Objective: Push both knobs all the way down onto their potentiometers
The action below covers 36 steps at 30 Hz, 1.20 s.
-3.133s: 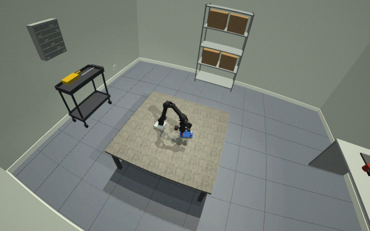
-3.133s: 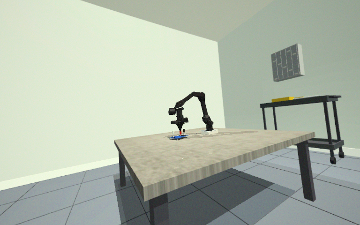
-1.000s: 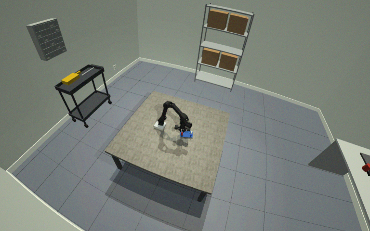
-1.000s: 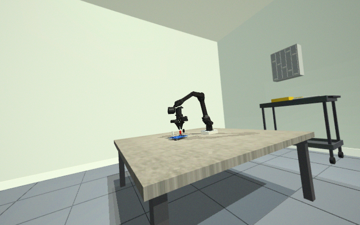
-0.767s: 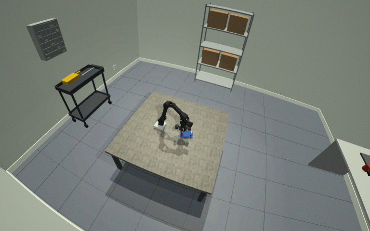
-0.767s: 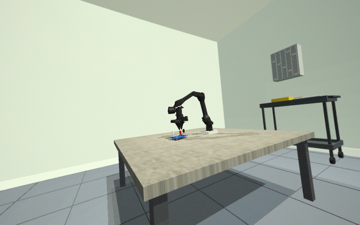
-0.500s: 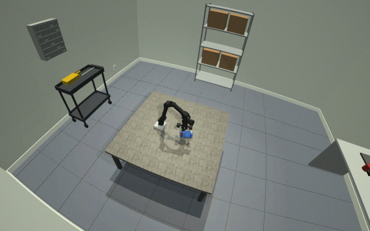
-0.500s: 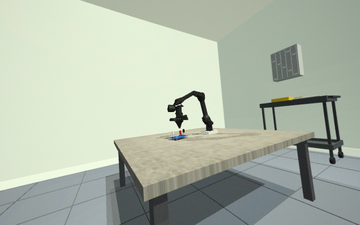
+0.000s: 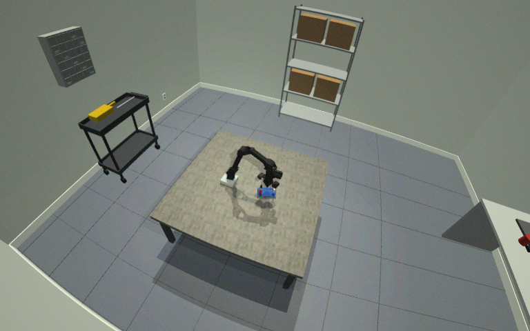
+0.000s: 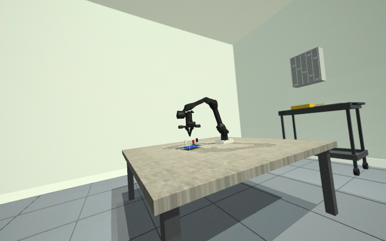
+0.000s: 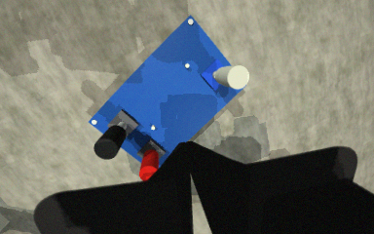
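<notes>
The jaws [image 9: 266,186] [image 10: 190,135] are pressed together on nothing, poised above the blue circuit board [image 9: 267,192] [image 10: 190,147] [image 11: 161,83], which sits on the worktop [image 9: 242,234] [image 10: 227,164] [image 11: 312,122]! In the wrist view the red knob [image 9: 260,192] [image 10: 193,141] [image 11: 149,165] lies at seven o'clock on the board, the black knob [image 10: 196,140] [image 11: 108,142] at eight, the white knob [image 10: 185,142] [image 11: 238,77] at two. Probably lining up for a push now: centre the closed tips over an unseated knob, press straight down, slowly, stop at contact with its potentiometer; any sideways shove could snap that loose. And the arm [image 9: 255,154] [image 10: 211,105]: arched high, wrist folded over, fingers pointing down.
</notes>
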Each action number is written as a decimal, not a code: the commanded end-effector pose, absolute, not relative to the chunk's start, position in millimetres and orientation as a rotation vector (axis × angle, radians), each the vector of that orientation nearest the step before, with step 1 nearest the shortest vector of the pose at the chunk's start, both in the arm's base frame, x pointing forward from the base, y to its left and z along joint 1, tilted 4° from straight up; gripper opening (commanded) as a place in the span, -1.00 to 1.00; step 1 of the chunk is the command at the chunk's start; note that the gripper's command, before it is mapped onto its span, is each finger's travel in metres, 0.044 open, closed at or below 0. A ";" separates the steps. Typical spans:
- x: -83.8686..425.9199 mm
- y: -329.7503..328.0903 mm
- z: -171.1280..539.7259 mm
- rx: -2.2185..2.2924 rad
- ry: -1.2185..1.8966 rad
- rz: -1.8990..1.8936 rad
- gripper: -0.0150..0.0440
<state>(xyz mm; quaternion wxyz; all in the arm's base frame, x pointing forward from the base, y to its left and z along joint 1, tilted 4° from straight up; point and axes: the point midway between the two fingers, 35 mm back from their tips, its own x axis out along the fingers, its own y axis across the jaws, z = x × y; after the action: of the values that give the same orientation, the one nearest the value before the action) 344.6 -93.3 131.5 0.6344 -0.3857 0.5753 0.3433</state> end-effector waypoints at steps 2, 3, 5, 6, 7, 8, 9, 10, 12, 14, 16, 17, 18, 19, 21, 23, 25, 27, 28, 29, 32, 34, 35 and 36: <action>355.9 -91.9 138.0 -0.738 1.355 0.658 -0.49; 357.7 -91.6 139.0 -0.710 1.363 0.634 -0.49; 361.2 -91.2 140.8 -0.653 1.378 0.586 -0.49; 363.0 -90.9 141.7 -0.624 1.385 0.561 -0.49; 364.7 -90.6 142.6 -0.596 1.392 0.537 -0.49; 366.4 -90.4 143.5 -0.567 1.398 0.512 -0.49; 368.1 -90.1 144.4 -0.539 1.405 0.488 -0.49; 369.8 -89.8 145.3 -0.510 1.410 0.464 -0.49; 373.2 -89.2 147.0 -0.453 1.421 0.415 -0.49; 376.5 -88.6 148.6 -0.396 1.431 0.366 -0.49; 379.8 -87.9 150.2 -0.338 1.440 0.317 -0.49; 381.4 -87.6 151.0 -0.309 1.444 0.292 -0.49; 383.0 -87.3 151.8 -0.281 1.447 0.267 -0.49; 384.6 -86.9 152.5 -0.252 1.450 0.243 -0.49; 387.8 -86.2 154.0 -0.194 1.456 0.194 -0.49; 390.9 -85.4 155.4 -0.137 1.461 0.144 -0.49; 393.9 -84.6 156.8 -0.079 1.464 0.095 -0.49; 396.9 -83.8 158.1 -0.021 1.467 0.046 -0.49; 398.3 -83.3 158.7 0.007 1.467 0.021 -0.49; 399.8 -82.9 159.3 0.036 1.468 -0.004 -0.49; 403.1 -81.9 160.7 0.103 1.468 -0.061 -0.49; 403.4 -81.8 160.8 0.108 1.468 -0.066 -0.49; 403.4 -81.8 160.8 0.108 1.468 -0.066 -0.49; 403.4 -81.8 160.8 0.108 1.468 -0.066 -0.49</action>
<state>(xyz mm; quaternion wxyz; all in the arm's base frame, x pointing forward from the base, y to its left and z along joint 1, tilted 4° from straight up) 400.8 -82.6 158.5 0.7394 0.0353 0.6721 -0.0206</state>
